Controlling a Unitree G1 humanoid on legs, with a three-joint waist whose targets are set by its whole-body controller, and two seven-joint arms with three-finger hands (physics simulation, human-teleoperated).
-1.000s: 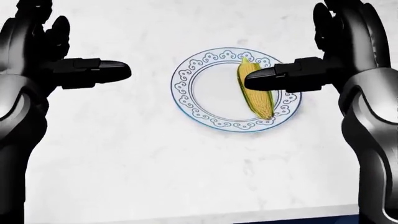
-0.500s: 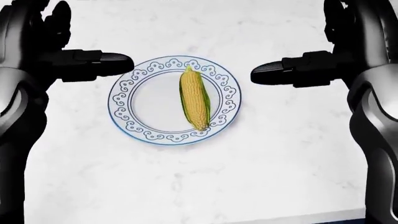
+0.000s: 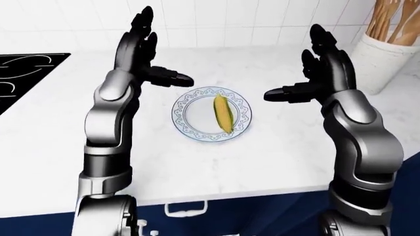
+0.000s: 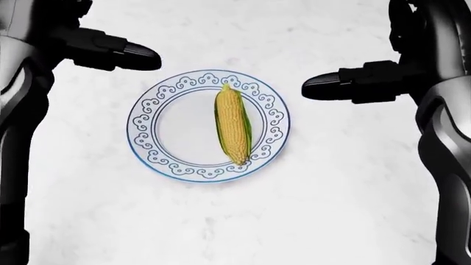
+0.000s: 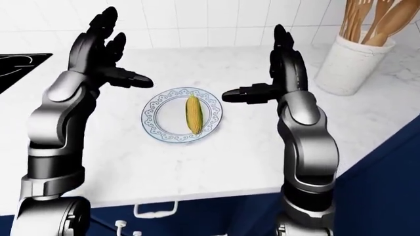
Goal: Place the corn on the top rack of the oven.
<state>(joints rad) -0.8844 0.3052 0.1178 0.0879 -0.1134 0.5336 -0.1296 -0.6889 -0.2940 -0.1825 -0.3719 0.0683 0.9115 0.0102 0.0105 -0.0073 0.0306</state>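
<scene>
Arms: your forearms and upper arms wear smooth silver-grey shells, split by black joint bands.
Left hand (image 3: 141,54): glossy black, three thick segmented fingers with rounded tips.
Right hand (image 3: 315,73): same black, three-fingered build.

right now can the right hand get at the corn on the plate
Probably yes: the right hand hangs open just right of the plate, and nothing lies between it and the corn.
</scene>
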